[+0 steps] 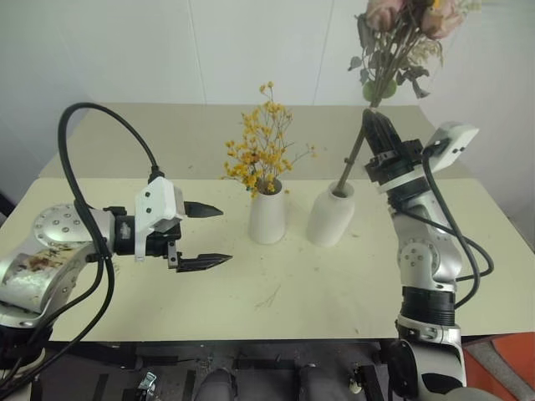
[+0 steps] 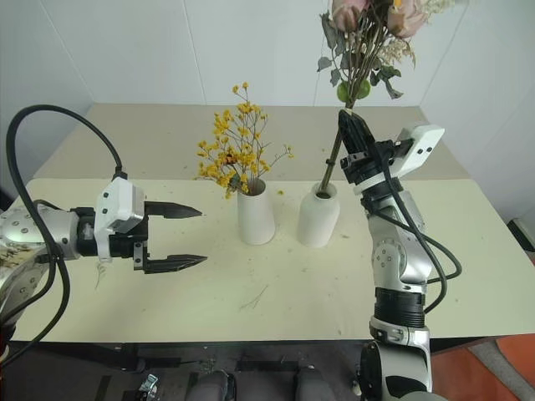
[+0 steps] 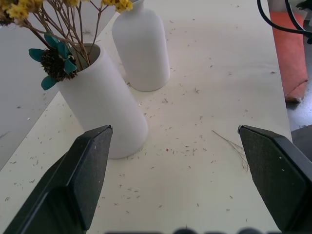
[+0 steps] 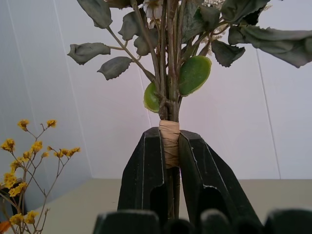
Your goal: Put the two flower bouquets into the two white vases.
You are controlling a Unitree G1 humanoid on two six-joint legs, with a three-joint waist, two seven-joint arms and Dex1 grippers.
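Your right gripper [image 1: 375,125] is clenched on the rose bouquet [image 1: 399,38], pointing slightly upward. Look at the right wrist view: the two black fingers [image 4: 144,170] pinch the tan wrapping band [image 4: 169,144] around the stems, a detail too small to make out from the head views. What the head views give you instead is the lower end: the stems run down from the gripper and their tips sit inside the mouth of the rounder vase [image 1: 331,215], while the pink blooms and leaves tower above the gripper.

Your left gripper [image 1: 203,236] is released, jaws spread wide and holding nothing, hovering level above the table [image 1: 351,284] well to the left of both vases. Its wrist view looks between the fingers at the straight vase [image 3: 105,105], which stands just beside the rounder one. The yellow spray [image 1: 261,150] already stands in that straight vase. The left wrist view also shows you a small dark bloom with teal leaves [image 3: 53,61] tucked at the rim among the brown stems, and fine crumbs and a loose twig [image 3: 234,145] scattered over the tabletop.
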